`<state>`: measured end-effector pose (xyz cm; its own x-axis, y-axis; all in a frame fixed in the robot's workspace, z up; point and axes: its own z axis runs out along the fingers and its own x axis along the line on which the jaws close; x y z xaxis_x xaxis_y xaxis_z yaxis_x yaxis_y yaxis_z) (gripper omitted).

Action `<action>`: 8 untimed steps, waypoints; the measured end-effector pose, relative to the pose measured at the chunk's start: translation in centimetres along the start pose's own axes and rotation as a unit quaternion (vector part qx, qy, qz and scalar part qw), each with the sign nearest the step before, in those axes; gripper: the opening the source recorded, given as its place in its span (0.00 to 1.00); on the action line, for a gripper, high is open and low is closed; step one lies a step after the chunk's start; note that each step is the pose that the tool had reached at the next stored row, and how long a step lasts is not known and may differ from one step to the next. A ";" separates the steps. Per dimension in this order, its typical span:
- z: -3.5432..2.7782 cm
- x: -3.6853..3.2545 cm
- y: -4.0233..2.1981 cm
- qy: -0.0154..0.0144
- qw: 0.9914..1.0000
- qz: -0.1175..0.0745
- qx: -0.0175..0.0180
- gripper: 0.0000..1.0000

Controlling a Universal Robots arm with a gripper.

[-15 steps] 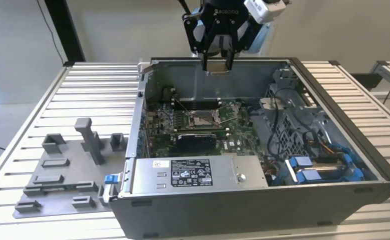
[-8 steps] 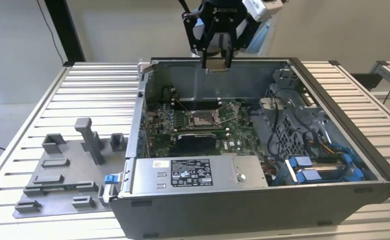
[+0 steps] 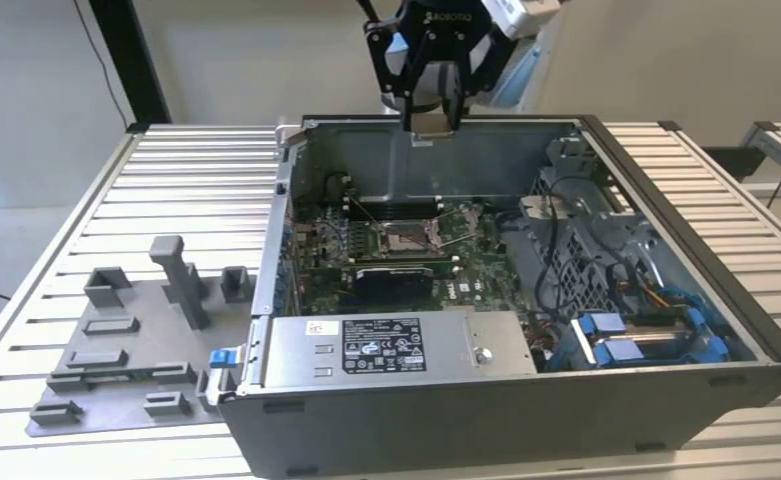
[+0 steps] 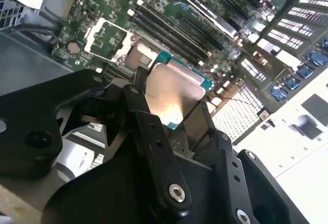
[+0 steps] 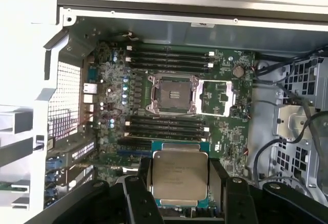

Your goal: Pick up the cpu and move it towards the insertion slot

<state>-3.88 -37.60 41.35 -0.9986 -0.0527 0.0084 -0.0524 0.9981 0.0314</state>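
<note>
Cpu (image 5: 179, 177) riding flat in the claw (image 5: 179, 183), fingers clamped on its two side edges, hanging high above the open computer case (image 3: 710, 300). In the first wrist view the socket (image 5: 171, 94) is lying toward 12 o'clock from the chip, well apart.

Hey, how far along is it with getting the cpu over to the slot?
Pickup looks done: the gripper is shut on the cpu, held in the air above the open case. Under way: in the exterior view the gripper hangs over the case's far wall. Left: the slot sits open and bare on the board, with the cpu apart from it and not yet over it.
</note>
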 end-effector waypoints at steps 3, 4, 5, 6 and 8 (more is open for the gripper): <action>0.07 -0.03 0.51 0.000 1.000 0.002 0.000 0.00; 0.09 -0.04 0.67 0.000 1.000 0.002 0.000 0.00; 0.11 -0.04 0.81 0.000 1.000 0.003 0.000 0.00; 0.14 -0.05 0.94 0.000 1.000 0.004 0.000 0.00; 0.18 -0.06 1.14 0.000 1.000 0.007 0.000 0.00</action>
<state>-3.88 -36.45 41.20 -0.9992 -0.0384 0.0084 -0.0382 0.9988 0.0315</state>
